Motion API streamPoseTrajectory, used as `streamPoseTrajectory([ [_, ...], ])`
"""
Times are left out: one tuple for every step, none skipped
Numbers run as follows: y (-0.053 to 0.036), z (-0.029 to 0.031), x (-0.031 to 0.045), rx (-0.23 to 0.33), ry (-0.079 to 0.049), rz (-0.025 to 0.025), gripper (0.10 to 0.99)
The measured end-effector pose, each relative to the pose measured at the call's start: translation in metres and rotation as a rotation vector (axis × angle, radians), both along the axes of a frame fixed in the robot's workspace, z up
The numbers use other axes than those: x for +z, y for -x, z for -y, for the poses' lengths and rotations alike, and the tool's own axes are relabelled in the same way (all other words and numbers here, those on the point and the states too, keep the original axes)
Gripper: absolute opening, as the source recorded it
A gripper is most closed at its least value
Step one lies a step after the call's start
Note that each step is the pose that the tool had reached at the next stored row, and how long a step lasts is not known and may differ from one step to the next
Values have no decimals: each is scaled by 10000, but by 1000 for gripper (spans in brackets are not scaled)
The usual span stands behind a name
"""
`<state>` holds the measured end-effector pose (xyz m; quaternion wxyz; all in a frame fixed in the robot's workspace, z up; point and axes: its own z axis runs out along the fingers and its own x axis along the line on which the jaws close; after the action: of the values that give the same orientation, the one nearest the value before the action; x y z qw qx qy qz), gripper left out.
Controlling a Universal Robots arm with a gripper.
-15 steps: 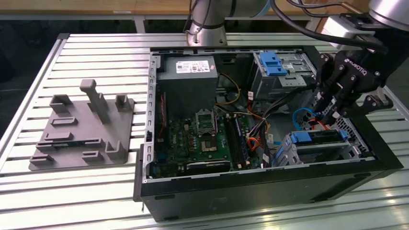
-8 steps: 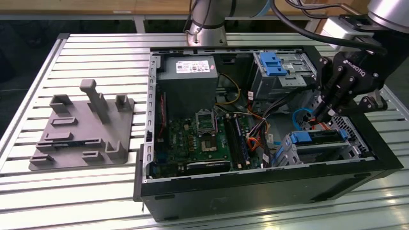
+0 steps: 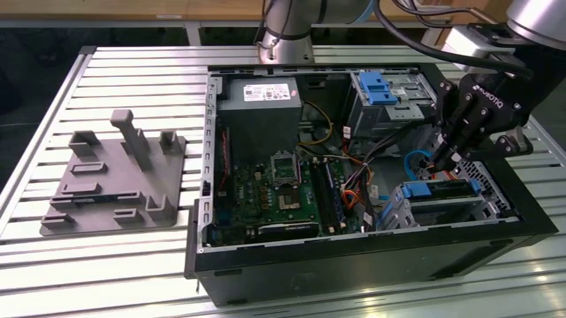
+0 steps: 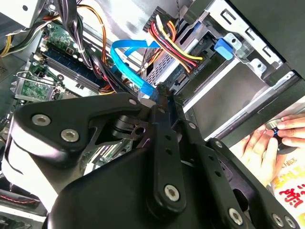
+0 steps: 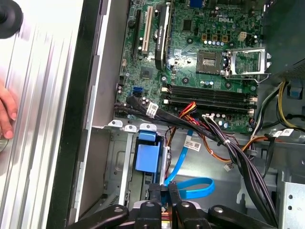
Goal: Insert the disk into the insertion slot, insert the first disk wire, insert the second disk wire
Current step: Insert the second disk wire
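At the left of the exterior view you have the grey fixture plate (image 3: 115, 179), then the open computer case (image 3: 354, 258) with its motherboard (image 3: 274, 192). Right of the board, low in the frame, the disk (image 3: 442, 192) sits in the insertion slot (image 3: 486, 175). Your gripper (image 3: 439, 161) hangs just behind the disk's middle, fingers pinched together on the connector of the blue wire (image 5: 190, 188).
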<state>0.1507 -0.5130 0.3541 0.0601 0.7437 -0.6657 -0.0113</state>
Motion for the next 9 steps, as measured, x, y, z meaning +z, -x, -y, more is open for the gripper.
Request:
streamPoseTrajectory([
  [0,0,-4,0,0,-15,208],
  [0,0,-7,0,0,-29,196],
  [0,0,-10,0,0,-43,196],
  [0,0,-12,0,-1,-54,196],
  [0,0,-13,-1,1,-58,157],
  [0,0,-14,0,0,-60,157],
  [0,0,-15,0,0,-60,157],
  [0,0,-15,0,-1,-61,157],
  [0,0,-15,0,-1,-61,157],
])
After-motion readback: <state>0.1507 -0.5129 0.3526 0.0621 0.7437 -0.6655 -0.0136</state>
